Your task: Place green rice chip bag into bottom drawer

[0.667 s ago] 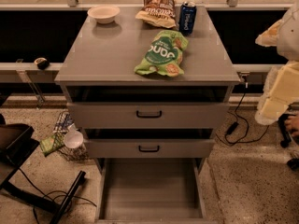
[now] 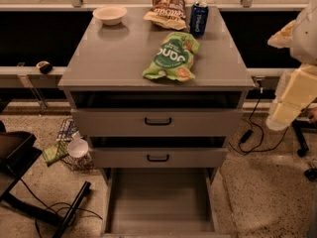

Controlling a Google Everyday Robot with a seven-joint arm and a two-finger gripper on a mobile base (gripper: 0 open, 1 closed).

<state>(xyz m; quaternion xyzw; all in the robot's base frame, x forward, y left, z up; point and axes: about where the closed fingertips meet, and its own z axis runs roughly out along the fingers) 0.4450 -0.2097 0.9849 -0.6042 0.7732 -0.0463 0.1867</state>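
- Green rice chip bag [image 2: 171, 57]: where was it?
- It lay flat on the grey counter [image 2: 109, 58], toward the front right. Behind it stood a blue can [image 2: 198, 19] and a brown-and-white chip bag [image 2: 166, 9], and a white bowl [image 2: 109, 15] sat at the back left.
- And the bottom drawer [image 2: 158, 197]?
- It was pulled out wide beneath the two upper drawers with black handles.
- The end effector [image 2: 278, 119]?
- It hung at the right edge of the view, beside the counter and well apart from the bag. It was spread wide open.
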